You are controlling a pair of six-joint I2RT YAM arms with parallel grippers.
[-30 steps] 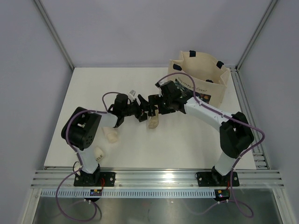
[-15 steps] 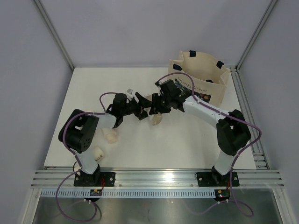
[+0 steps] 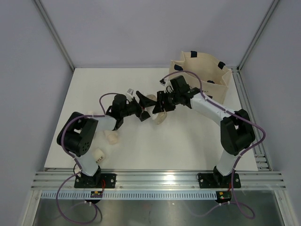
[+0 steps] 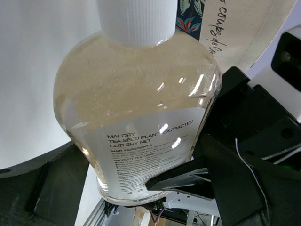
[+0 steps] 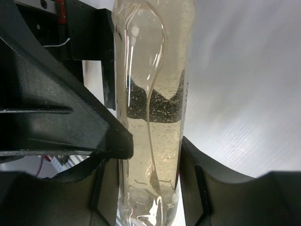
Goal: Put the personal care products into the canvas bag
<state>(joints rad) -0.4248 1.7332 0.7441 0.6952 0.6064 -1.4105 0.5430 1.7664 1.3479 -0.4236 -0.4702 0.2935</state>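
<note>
A clear flat yellowish bottle [image 3: 158,117] with a white ribbed cap [image 4: 136,21] hangs above the middle of the table, between both grippers. My right gripper [image 3: 161,104] is shut on it: in the right wrist view its two fingers press the broad faces of the bottle [image 5: 153,141]. My left gripper [image 3: 142,108] is open, its fingers spread to either side of the bottle's labelled lower half [image 4: 141,150]. The cream canvas bag [image 3: 223,87] with navy handles stands open at the back right, behind the right arm.
A cream-white tube [image 3: 111,137] and another white product [image 3: 97,155] lie near the left arm's base. The bag's printed front [image 4: 221,19] shows just beyond the bottle.
The right gripper closed on the bottle and the left gripper opened. The left gripper has risen slightly.
</note>
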